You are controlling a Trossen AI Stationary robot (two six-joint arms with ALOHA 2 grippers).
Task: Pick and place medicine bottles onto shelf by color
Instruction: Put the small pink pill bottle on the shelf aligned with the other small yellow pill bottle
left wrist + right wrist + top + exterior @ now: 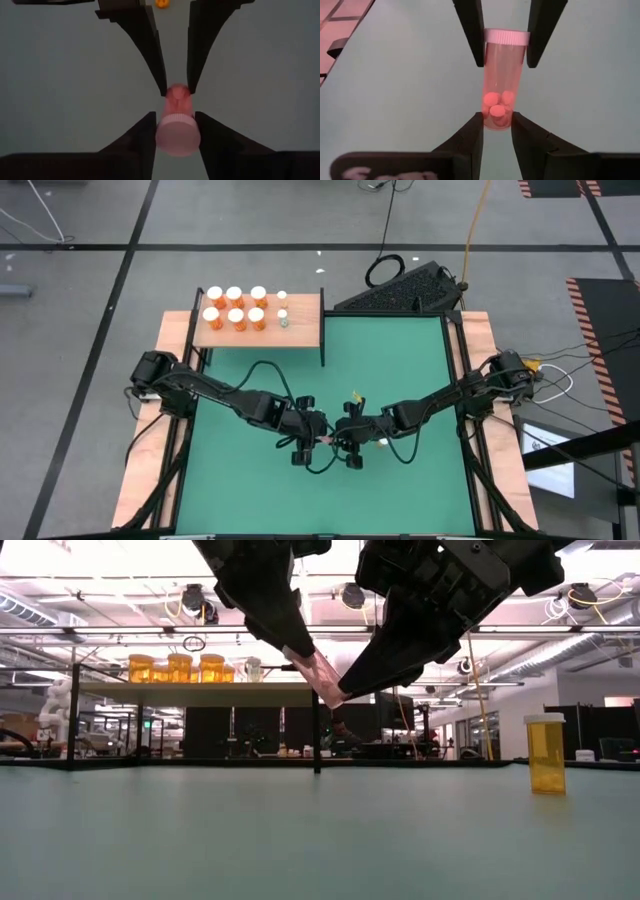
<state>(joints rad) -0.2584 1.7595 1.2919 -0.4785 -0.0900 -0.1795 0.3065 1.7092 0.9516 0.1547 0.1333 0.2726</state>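
Observation:
A small pink bottle (502,75) with a white cap and a few pills in its bottom hangs in the air over the green mat (400,360), between my two grippers. It also shows in the high view (329,440) and, tilted, in the low view (322,676). My left gripper (176,117) is shut on its cap end. My right gripper (496,117) is shut on its bottom end. The shelf (300,330) stands at the far left and carries six orange bottles (235,308) and two small ones (283,308). My left gripper pinches the bottle's cap end (177,131) between its two fingers, coming from the table's left; its fingertips (476,50) lie along the bottle. My right gripper pinches the bottle's bottom end (496,122) between its two fingers, coming from the table's right. The bottle is lifted clear of the mat, slanting.
One orange bottle (546,753) with a white cap stands upright on the mat, at the right in the low view. The shelf's black posts (322,330) rise at the mat's far left. A black keyboard (400,290) lies beyond the mat's far edge.

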